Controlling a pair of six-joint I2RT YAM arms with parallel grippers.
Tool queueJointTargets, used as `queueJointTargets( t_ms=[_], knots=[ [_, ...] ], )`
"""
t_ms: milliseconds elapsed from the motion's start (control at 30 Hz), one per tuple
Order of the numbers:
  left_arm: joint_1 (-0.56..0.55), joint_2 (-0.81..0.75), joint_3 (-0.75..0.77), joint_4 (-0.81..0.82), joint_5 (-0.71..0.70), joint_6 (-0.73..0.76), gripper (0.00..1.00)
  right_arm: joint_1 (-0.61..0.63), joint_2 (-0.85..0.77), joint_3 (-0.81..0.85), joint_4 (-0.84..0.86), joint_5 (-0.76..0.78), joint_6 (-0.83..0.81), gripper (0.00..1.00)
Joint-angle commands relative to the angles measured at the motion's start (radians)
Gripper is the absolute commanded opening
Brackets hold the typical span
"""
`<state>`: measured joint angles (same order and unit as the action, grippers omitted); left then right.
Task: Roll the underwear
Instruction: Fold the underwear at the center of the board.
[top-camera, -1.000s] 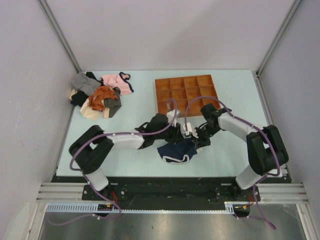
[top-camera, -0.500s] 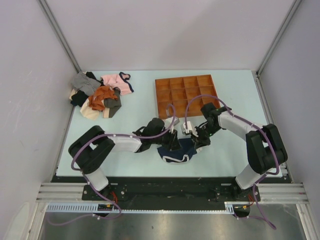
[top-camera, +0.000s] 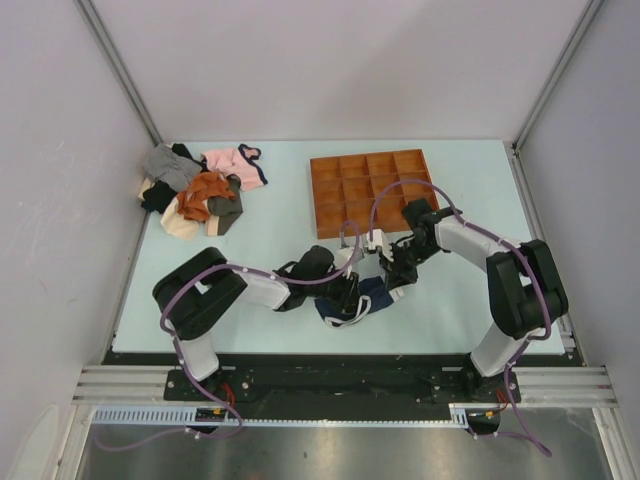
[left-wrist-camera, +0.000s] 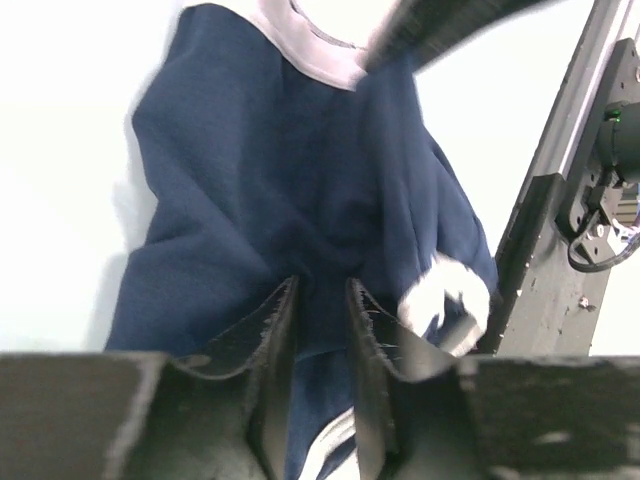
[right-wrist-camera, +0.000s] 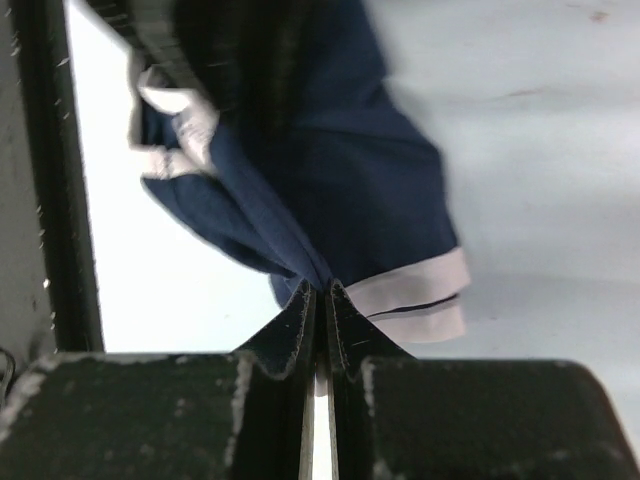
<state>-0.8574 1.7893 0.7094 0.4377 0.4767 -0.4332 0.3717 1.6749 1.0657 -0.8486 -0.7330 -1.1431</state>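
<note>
The navy underwear (top-camera: 350, 306) with white trim lies bunched on the table in front of the tray, between the two arms. My left gripper (top-camera: 350, 290) comes in from the left and is slightly open over a fold of it. In the left wrist view the navy underwear (left-wrist-camera: 260, 170) fills the gap between the fingers of that gripper (left-wrist-camera: 322, 292). My right gripper (top-camera: 392, 284) reaches in from the right, shut on the cloth's right side. The right wrist view shows the right gripper (right-wrist-camera: 322, 292) pinching the underwear (right-wrist-camera: 350, 180) beside its white band.
An orange-brown compartment tray (top-camera: 315, 200) sits just behind the grippers. At the back left lies a pile of clothes (top-camera: 195, 195), among them a pink garment (top-camera: 230, 162) and an orange one (top-camera: 207, 188). The table's black front rail (top-camera: 330, 358) runs close to the underwear.
The underwear has been gathered from a wider spread into a narrower bunch. The left arm has shifted nearer the front edge, and both grippers have stayed on the cloth.
</note>
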Motion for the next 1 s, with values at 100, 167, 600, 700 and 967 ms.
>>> queueJointTargets(
  t_ms=[100,167,600,700,967],
  knots=[
    [0.015,-0.111,-0.09,-0.068,-0.125,-0.019,0.39,-0.011,0.092,0.074,0.065,-0.008,0.154,0.0],
    [0.037,-0.206,-0.102,-0.065,-0.165,-0.053,0.42,-0.01,0.109,0.077,0.065,0.004,0.163,0.0],
    [0.037,-0.473,-0.163,-0.045,-0.145,-0.042,0.55,0.003,0.169,0.114,0.102,0.04,0.287,0.0],
    [-0.011,-0.452,-0.145,-0.014,-0.118,-0.044,0.55,0.007,0.183,0.125,0.109,0.055,0.328,0.0],
    [-0.103,-0.306,-0.081,0.114,-0.107,-0.096,0.52,0.009,0.201,0.131,0.111,0.066,0.348,0.0]
  ],
)
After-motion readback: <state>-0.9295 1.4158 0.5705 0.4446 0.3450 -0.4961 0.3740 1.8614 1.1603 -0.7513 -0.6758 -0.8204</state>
